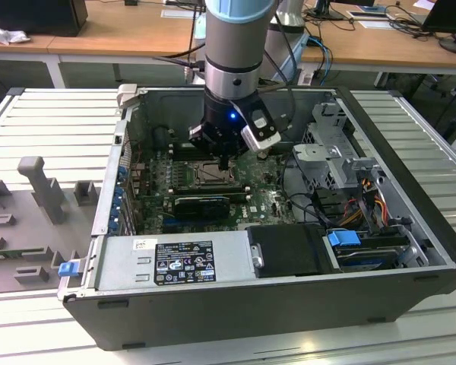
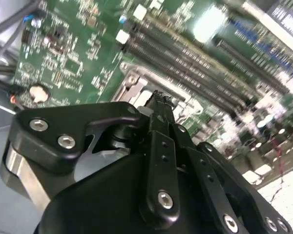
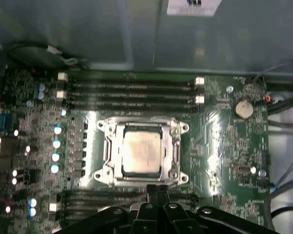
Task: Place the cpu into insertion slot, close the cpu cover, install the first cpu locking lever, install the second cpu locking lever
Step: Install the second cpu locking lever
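- In the exterior view, the arm reaches down into an open computer case [image 1: 410, 228], and the gripper [image 1: 225, 161] hangs just above the insertion slot [image 1: 201, 173] on the green motherboard [image 1: 262, 194]. The fingers come to a narrow dark tip here, and nothing shows between them.
- In the second wrist view, the two black fingers [image 2: 161, 131] lie pressed flat against each other, clenched and holding nothing. Their tip sits right at the metal edge of the insertion slot [image 2: 136, 85], beside the long memory slots [image 2: 195, 58]. Whether the tip actually touches that metal edge is hard to tell from this angle.
- In the first wrist view, the cpu [image 3: 141, 153] already lies seated in the insertion slot [image 3: 177, 155], silvery top up. The cpu cover [image 3: 142, 126] appears to lie down around it, its window framing the chip, though glare off the metal leaves that a little uncertain.
- Judged from that, placing the cpu is done and the cover is probably closed. The frames do not let me say whether either locking lever is latched, so those two steps look unfinished.
- The closed fingers [image 3: 156, 195] point at the near edge of the socket frame.
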{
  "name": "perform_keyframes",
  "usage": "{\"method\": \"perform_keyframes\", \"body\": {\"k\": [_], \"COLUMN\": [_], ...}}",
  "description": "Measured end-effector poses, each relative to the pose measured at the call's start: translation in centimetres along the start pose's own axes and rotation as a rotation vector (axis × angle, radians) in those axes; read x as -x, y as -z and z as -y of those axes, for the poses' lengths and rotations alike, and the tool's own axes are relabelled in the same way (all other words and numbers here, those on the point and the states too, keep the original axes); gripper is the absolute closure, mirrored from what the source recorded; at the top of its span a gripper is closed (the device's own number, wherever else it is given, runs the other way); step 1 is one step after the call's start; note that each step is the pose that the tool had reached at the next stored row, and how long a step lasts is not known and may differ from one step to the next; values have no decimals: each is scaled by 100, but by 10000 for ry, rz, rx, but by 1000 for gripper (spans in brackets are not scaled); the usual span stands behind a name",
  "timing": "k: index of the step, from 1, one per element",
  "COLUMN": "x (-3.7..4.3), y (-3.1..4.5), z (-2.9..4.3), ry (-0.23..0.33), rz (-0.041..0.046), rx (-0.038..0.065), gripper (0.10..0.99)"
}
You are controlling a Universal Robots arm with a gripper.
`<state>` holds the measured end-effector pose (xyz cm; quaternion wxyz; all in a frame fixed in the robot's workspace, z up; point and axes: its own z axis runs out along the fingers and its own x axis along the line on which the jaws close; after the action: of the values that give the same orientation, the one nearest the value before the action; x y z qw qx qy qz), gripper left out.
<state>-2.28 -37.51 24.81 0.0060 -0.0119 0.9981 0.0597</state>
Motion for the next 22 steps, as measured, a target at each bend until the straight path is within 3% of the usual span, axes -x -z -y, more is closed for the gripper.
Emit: {"method": "perform_keyframes", "body": {"k": [1,2,10,13,16,20,22], "x": [-3,-8,-214,-281,-314,-353,-387], "y": [-4,-7,-33,-76,-185,-270,-283], "z": [72,99,108,108,115,124,133], "ry": [0,0,33,76,148,241,264], "rz": [-3,-4,-3,-10,-20,-31,-33], "rx": [29,44,234,247,248,258,346], "gripper": [980,980,980,980,980,980,980]}}
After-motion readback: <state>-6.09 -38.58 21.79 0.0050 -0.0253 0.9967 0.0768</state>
